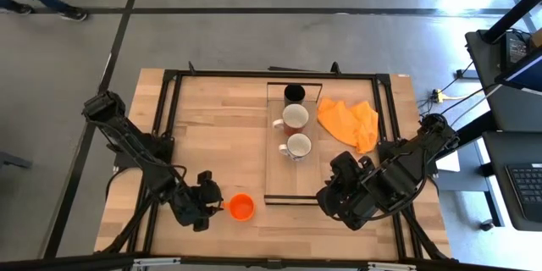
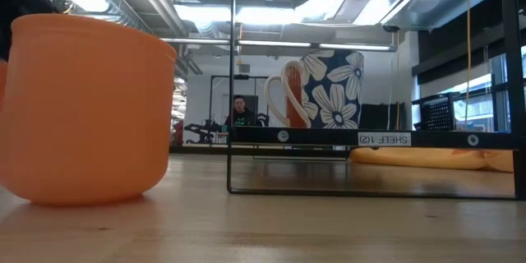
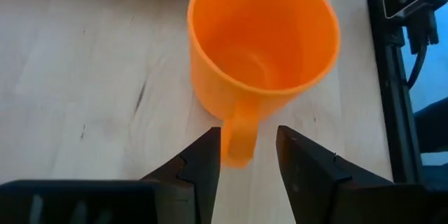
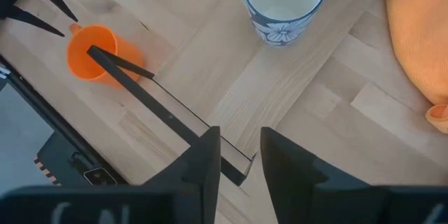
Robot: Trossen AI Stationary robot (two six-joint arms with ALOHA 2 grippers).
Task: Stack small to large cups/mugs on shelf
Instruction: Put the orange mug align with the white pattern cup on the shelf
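Note:
The orange cup stands upright on the tabletop near the near edge, left of the shelf, with its small handle turned toward my left gripper. That gripper is open, with one finger on each side of the handle. The shelf lies on the table's middle and carries the black tumbler, a red-brown mug and a flowered mug in a row. My right gripper is open and hovers over the shelf's near right corner, holding nothing.
An orange cloth lies crumpled on the table just right of the shelf's far half. The shelf's thin black frame rises above its board. Bare wood lies left of the shelf. A person stands in the room far beyond the table.

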